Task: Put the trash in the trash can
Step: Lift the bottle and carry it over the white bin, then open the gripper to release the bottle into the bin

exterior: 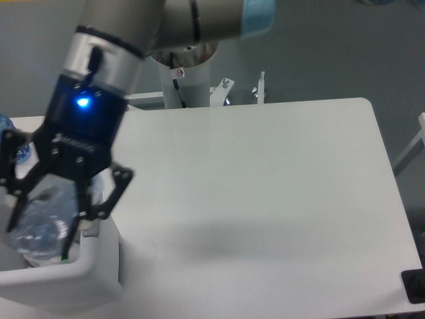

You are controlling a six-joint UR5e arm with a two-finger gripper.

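Note:
My gripper (pixel 41 234) hangs over the white trash can (pixel 73 279) at the lower left, shut on the clear crinkled plastic bottle (pixel 46 222). The bottle points down toward the camera, between the black fingers (pixel 74 226), above the can's opening. The arm hides most of the can; only its near rim and right wall show. The crumpled white carton inside the can is almost fully hidden behind the bottle and gripper.
A bottle with a bright blue label (pixel 5 126) stands at the far left table edge, mostly hidden behind the gripper. The white table (pixel 265 199) stretches to the right. The robot's base column (pixel 182 73) stands behind the table, and a dark object (pixel 415 286) sits at the lower right corner.

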